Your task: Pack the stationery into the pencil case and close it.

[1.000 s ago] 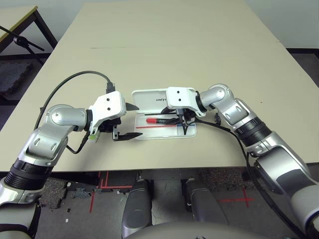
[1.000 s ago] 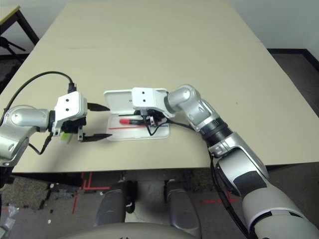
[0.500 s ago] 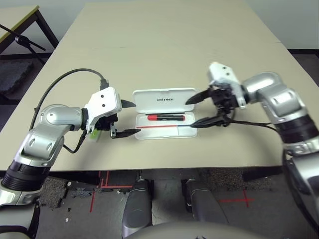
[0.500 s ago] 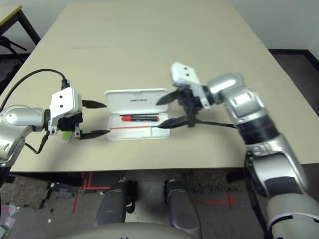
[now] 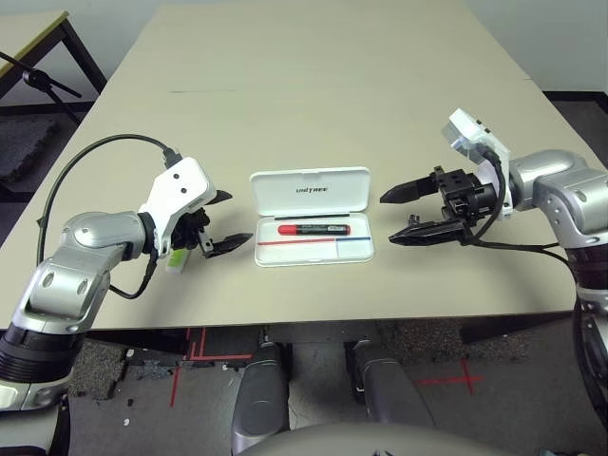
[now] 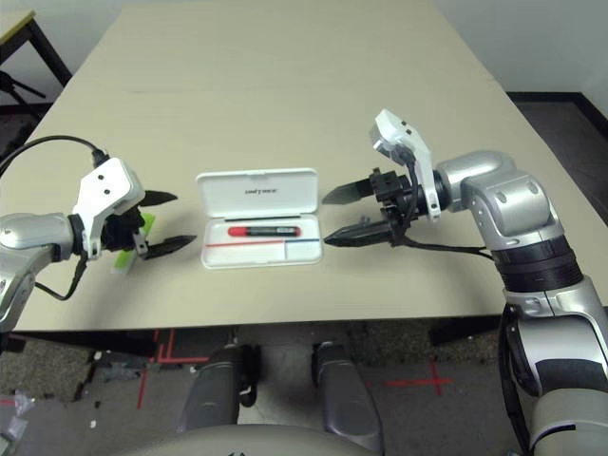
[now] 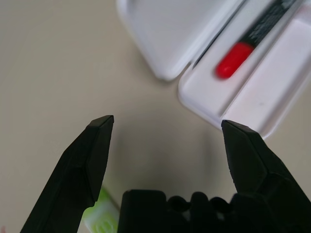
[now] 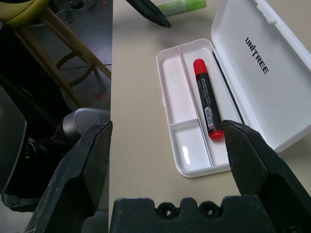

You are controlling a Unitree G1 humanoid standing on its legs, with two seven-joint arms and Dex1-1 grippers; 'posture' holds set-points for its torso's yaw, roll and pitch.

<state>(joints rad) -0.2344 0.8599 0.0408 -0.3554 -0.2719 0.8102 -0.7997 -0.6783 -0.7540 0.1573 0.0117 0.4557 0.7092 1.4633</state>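
Left gripper (image 5: 215, 222), centre left, and right gripper (image 5: 403, 215), centre right: both spread wide, empty, touching nothing. Pencil case (image 5: 313, 218), frame centre between them, lies open; marker (image 5: 313, 229) inside, long axis left-right, red end leftward. Green stick (image 5: 180, 257) lies under the left gripper.

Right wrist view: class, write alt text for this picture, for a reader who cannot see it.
An open white pencil case lies on a beige table, a red marker resting in its tray beside the raised lid. The right gripper hangs open in front of it, and a light-green stick lies beyond the case.
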